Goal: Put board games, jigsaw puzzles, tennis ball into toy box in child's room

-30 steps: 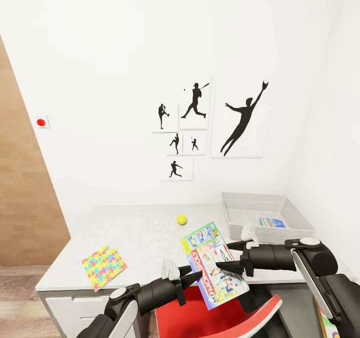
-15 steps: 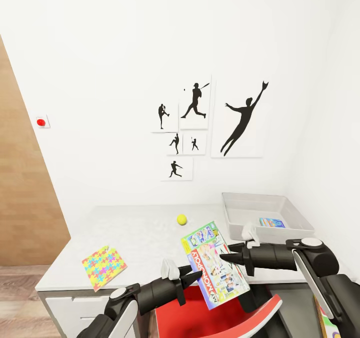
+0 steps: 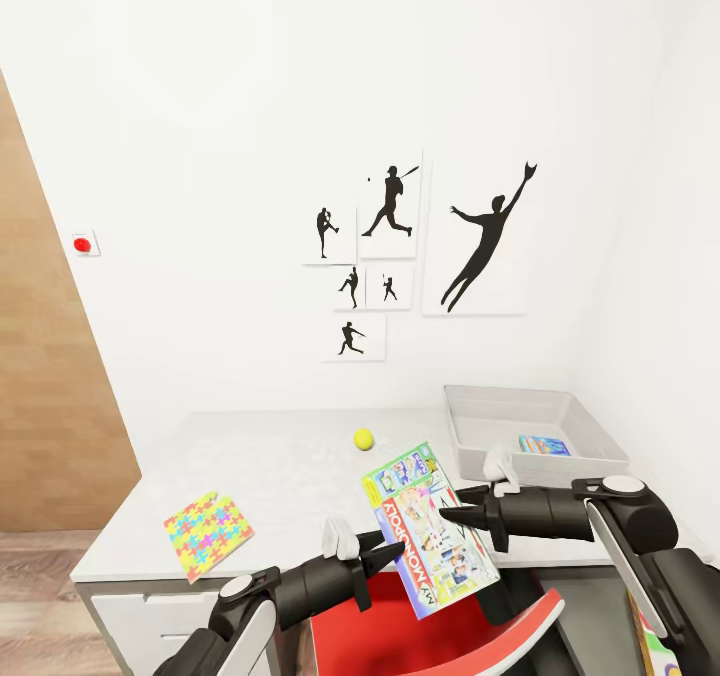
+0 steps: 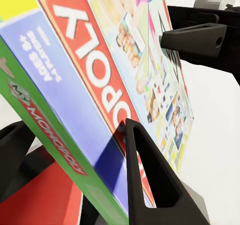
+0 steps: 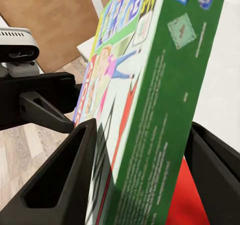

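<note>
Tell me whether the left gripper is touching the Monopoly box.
Touching: in the left wrist view the left gripper has its fingers pressed against both faces of the Monopoly box.

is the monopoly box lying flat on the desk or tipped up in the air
Tipped up, off the desk. The Monopoly box hangs tilted between the left gripper and right gripper, one at each end, ahead of the table edge.

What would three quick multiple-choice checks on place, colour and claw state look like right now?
1. Where is the tennis ball?
A. on the table
B. in the toy box
C. on the floor

2. What colour is the small box in the toy box?
A. red
B. blue
C. black

3. What holds the Monopoly box?
A. nothing
B. left claw alone
C. both claws, left and right claw

Answers: 1 A, it rests on the grey top; 2 B, blue shows inside the bin; 3 C, wrist views show fingers either side.
</note>
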Motion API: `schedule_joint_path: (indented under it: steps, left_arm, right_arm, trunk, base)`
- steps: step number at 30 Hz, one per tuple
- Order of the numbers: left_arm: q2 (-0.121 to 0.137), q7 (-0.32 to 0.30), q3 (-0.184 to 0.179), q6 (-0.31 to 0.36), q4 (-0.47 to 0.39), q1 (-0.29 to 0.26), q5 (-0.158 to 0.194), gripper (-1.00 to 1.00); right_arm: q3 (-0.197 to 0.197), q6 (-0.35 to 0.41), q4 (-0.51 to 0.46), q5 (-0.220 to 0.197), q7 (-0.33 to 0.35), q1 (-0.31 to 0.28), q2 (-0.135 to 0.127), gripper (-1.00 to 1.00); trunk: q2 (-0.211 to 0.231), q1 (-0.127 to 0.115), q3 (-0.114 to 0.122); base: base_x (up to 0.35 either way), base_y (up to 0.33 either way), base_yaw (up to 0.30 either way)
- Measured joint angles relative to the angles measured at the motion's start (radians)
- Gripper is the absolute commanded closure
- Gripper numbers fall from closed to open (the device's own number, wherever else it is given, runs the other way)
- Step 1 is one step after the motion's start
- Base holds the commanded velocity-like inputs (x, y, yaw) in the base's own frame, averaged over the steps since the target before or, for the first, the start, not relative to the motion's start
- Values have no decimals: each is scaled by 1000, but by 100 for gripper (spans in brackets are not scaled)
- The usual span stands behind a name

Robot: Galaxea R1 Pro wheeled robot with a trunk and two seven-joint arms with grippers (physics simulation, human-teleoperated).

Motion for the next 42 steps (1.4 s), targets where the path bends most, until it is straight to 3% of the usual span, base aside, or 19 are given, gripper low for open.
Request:
schedule_joint_path:
  steps: [2, 3, 34, 38, 42]
  left_arm:
    - [0, 0, 0, 0, 0, 0, 0, 100]
    - [0, 0, 0, 0, 0, 0, 0, -100]
    - [0, 16, 3, -4, 6, 0, -11, -100]
    - [0, 44, 15, -3, 11, 0, -12, -100]
    - [-1, 92, 46, -4, 15, 1, -10, -100]
  right_arm:
    - [0, 0, 0, 0, 0, 0, 0, 100]
    - [0, 0, 0, 0, 0, 0, 0, 100]
    - [-11, 9, 4, -4, 1, -6, -1, 100]
    - [-29, 43, 25, -5, -1, -24, -1, 100]
    - [-78, 115, 60, -2, -6, -65, -3, 100]
  trunk:
    - [0, 0, 0]
    - [0, 0, 0]
    - [0, 0, 0]
    - [0, 0, 0]
    - [0, 0, 0]
  base:
    - [0, 0, 0]
    - [0, 0, 0]
    - [0, 0, 0]
    - [0, 0, 0]
    - [0, 0, 0]
